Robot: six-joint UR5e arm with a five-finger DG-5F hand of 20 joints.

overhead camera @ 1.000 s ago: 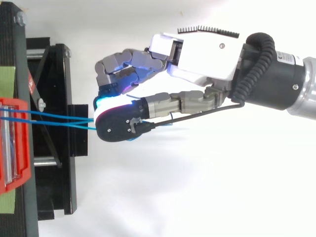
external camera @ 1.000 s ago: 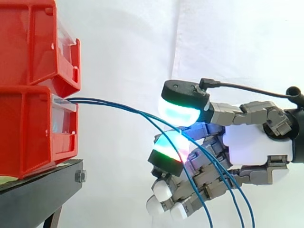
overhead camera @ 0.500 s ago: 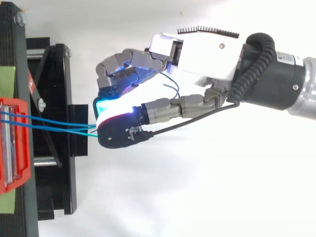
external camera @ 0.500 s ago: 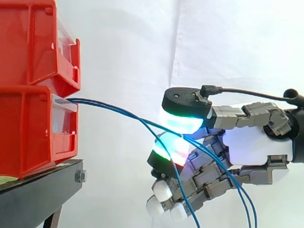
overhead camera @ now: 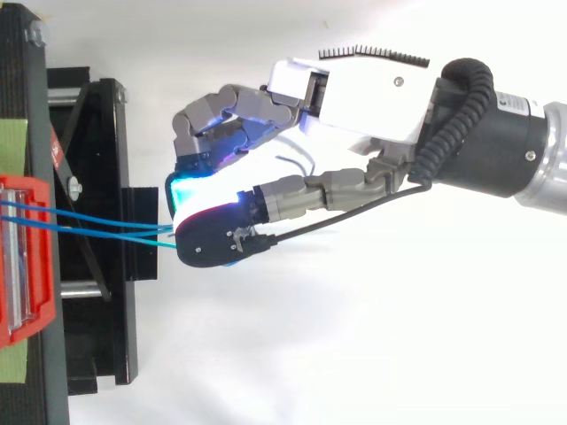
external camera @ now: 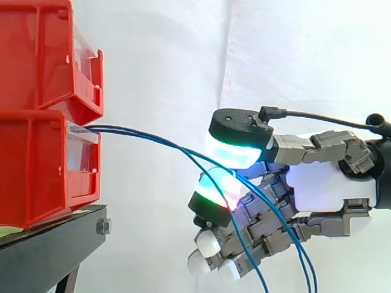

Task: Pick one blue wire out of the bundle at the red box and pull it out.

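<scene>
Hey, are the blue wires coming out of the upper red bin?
No, the blue wires leave the front of the lower red bin and run to the hand.

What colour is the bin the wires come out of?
The bin is red, clearest in the side view.

Quick headcount. Red bins: two, stacked, an upper bin [external camera: 36,55] and a lower bin [external camera: 36,171], each with one clear front panel [external camera: 82,155], so two panels. Blue wires [overhead camera: 89,216]: two coming out of the lower bin, and from above it's two as well. Down at the bottom edge of the side view I count three blue strands; can't tell if that's a third wire or one doubling back. One black stand [external camera: 49,253] with one bolt [external camera: 102,227] showing. Two green tape patches [overhead camera: 13,146] from above. One hand [external camera: 330,189], one white curtain [external camera: 305,61].
</scene>
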